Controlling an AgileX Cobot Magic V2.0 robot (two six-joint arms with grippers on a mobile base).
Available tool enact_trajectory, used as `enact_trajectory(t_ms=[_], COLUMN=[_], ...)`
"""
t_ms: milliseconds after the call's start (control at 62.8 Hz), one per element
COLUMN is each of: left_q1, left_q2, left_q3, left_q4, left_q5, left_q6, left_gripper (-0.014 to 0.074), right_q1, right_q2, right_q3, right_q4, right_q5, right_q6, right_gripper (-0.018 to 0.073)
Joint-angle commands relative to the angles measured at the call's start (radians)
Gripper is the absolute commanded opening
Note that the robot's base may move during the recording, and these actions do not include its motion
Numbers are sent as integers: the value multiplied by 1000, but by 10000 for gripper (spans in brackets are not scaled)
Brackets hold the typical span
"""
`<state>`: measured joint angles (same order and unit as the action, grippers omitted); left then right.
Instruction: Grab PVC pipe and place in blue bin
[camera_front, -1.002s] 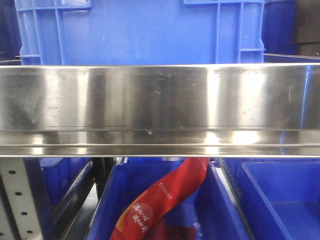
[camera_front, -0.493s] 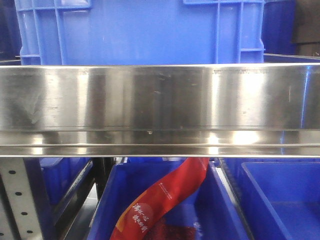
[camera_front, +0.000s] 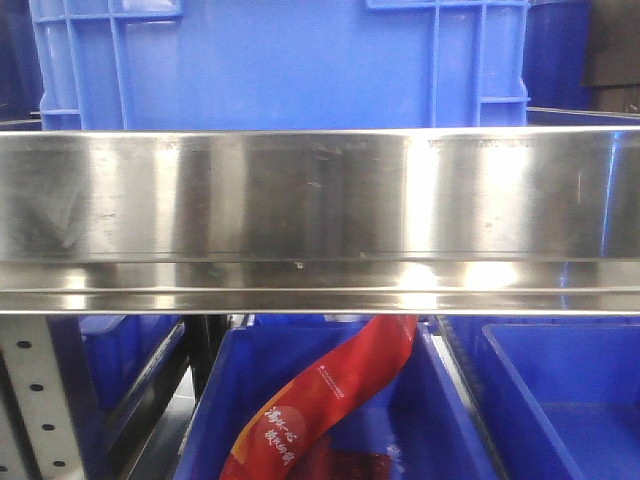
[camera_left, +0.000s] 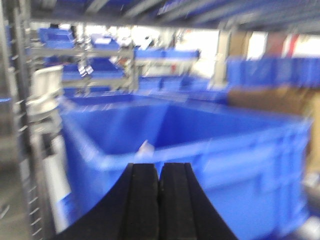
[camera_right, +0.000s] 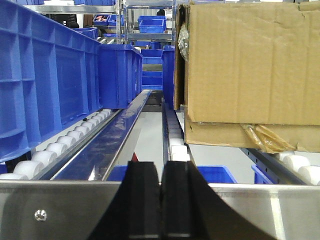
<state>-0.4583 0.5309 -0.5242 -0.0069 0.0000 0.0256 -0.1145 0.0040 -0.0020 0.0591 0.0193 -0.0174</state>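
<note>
we see the left gripper (camera_left: 159, 172) with both pads pressed together and nothing between them, facing an open blue bin (camera_left: 200, 150); this view is blurred. the right gripper (camera_right: 161, 172) is likewise closed and empty, above a steel shelf rail (camera_right: 50, 210), with a cardboard box (camera_right: 250, 65) to its right. we cannot locate the pvc pipe in any view. in the front view a red bag (camera_front: 330, 395) lies in a lower bin (camera_front: 215, 400).

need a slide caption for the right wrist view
Shut right gripper facing a roller rack lane, blue bins on the left, cardboard box on the right.
</note>
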Motion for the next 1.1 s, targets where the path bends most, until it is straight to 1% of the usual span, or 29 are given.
enact_trajectory(t_ms=[0, 111, 223, 271, 382, 493, 605, 668, 684, 780, 827, 1082], left_q1=[27, 85, 173, 221, 296, 344, 371, 386, 389, 400, 405, 406], left_q2=[-37, -129, -246, -301, -407, -492, -531, -531, -531, -531, -531, -531], left_q3=[64, 159, 243, 280, 355, 425, 481, 509, 519, 524, 524, 524], left_q4=[30, 30, 30, 30, 30, 30, 27, 7, -10, -50, -52, -50], left_q5=[0, -7, -7, -7, -7, -7, -7, -29, -28, -32, 0, 0], left_q6=[-2, -2, -2, -2, -2, -2, -2, -2, -2, -2, -2, -2], left_gripper=[-111, -111, -111, -111, -111, -111, -111, -111, -111, -111, -111, -111], right_q1=[-6, -6, -6, -6, -6, -6, -6, -6, -6, -6, -6, -6], right_q2=[-4, -4, -4, -4, -4, -4, -4, -4, -4, -4, -4, -4], right_q3=[2, 2, 2, 2, 2, 2, 2, 2, 2, 2, 2, 2], right_q4=[-9, -9, -9, -9, -9, -9, -9, -9, -9, -9, -9, -9], right_q5=[-11, -11, -11, -11, -11, -11, -11, -11, -11, -11, -11, -11], right_q6=[-4, -4, -4, -4, -4, -4, -4, -4, -4, -4, -4, -4], right_gripper=[-162, -162, -162, -162, -162, -162, -162, -162, -162, -162, -162, -162])
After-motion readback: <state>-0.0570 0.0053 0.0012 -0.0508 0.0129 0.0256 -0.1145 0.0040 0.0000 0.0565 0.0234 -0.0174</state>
